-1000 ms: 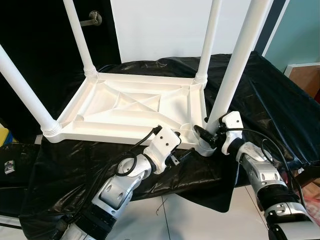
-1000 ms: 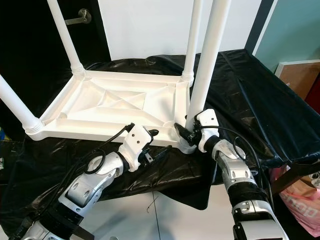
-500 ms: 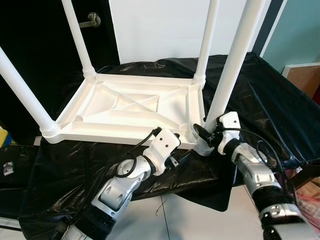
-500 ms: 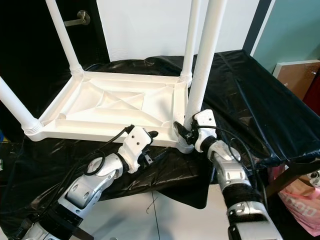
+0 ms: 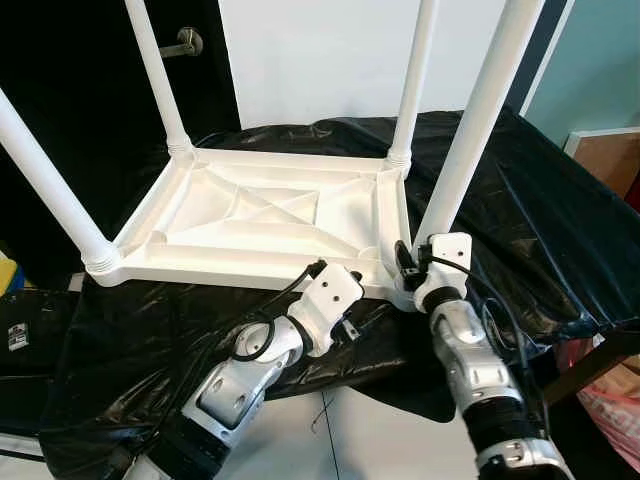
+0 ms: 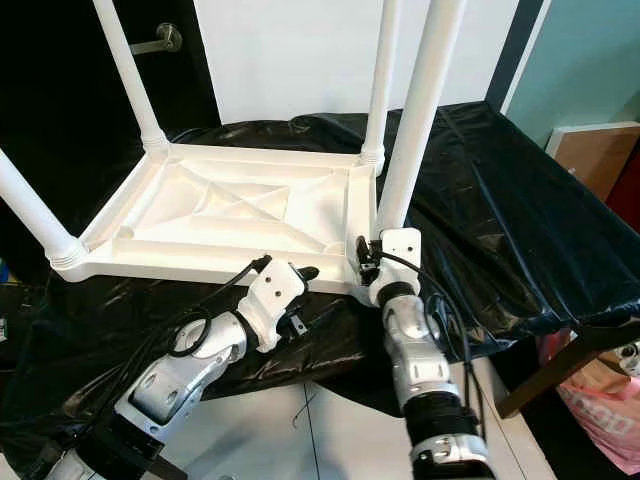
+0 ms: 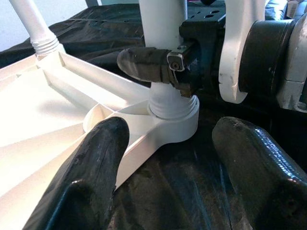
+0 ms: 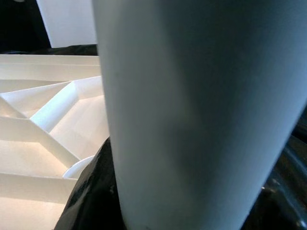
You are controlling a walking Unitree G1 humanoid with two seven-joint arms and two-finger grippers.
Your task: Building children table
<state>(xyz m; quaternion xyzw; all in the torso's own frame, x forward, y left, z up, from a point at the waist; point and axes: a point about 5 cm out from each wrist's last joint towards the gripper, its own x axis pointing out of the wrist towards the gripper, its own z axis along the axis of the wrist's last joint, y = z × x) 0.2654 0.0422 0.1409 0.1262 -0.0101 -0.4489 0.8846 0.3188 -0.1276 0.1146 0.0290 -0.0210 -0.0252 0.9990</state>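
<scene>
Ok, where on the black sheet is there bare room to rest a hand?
Bare black sheet lies right of the upturned table top, and a strip before its near-left corner. Crowded: the near-right leg, right gripper at its base, left gripper beside.

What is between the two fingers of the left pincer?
In the left wrist view, the left pincer is open; between its fingers lies the near corner socket of the white tabletop on the black sheet, with the right pincer gripping the leg above.
</scene>
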